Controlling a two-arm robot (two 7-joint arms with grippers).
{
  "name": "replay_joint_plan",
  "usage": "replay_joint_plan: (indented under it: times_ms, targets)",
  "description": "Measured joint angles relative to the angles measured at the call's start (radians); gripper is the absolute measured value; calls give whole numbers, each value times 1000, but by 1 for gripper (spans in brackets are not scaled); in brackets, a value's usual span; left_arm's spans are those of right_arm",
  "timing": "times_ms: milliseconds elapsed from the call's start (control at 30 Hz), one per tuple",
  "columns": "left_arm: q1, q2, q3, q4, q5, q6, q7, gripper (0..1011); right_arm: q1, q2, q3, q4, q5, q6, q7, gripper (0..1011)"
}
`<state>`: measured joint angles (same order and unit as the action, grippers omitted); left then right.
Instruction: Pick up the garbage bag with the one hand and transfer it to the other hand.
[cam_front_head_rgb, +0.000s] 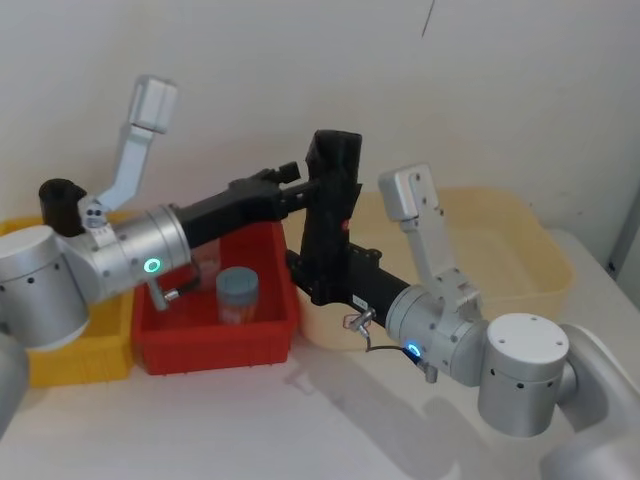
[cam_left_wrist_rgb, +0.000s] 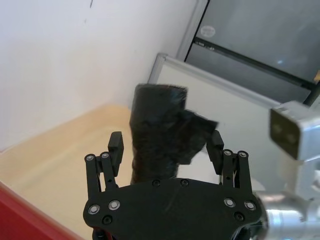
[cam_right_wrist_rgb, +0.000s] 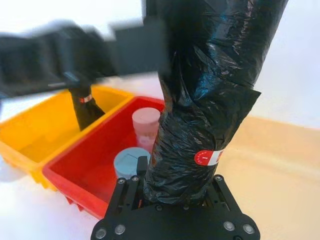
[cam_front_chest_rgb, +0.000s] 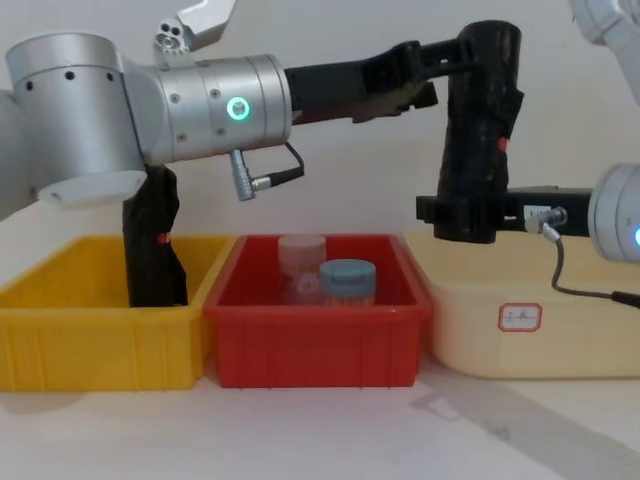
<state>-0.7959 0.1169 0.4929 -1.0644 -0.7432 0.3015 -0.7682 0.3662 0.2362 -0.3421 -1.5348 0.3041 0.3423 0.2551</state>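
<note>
The garbage bag (cam_front_head_rgb: 330, 200) is a tall black crinkled roll with a small red mark, held upright in the air above the gap between the red bin and the beige tub. My right gripper (cam_front_head_rgb: 315, 275) is shut on its lower end, as the right wrist view shows with the garbage bag (cam_right_wrist_rgb: 205, 100) rising out of the right gripper (cam_right_wrist_rgb: 175, 187). My left gripper (cam_left_wrist_rgb: 166, 141), on the arm with the green ring light, stands open with a finger on either side of the upper part of the garbage bag (cam_left_wrist_rgb: 157, 125). From the chest, the left gripper (cam_front_chest_rgb: 440, 62) meets the garbage bag (cam_front_chest_rgb: 480, 130) near its top and the right gripper (cam_front_chest_rgb: 452, 215) near its bottom.
A yellow bin (cam_front_chest_rgb: 90, 340) on the left holds a second black roll (cam_front_chest_rgb: 150, 250). The red bin (cam_front_chest_rgb: 320, 335) in the middle holds a pale cup (cam_front_chest_rgb: 300, 262) and a blue-grey lidded cup (cam_front_chest_rgb: 347, 280). A beige tub (cam_front_chest_rgb: 520, 340) stands on the right, against a white wall.
</note>
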Motion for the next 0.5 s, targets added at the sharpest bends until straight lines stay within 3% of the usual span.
replay_joint_plan:
  times_ms: [500]
  targets:
    - [78, 49, -45, -140, -61, 34, 29, 1001, 44, -19, 3, 90, -28, 14, -28, 488]
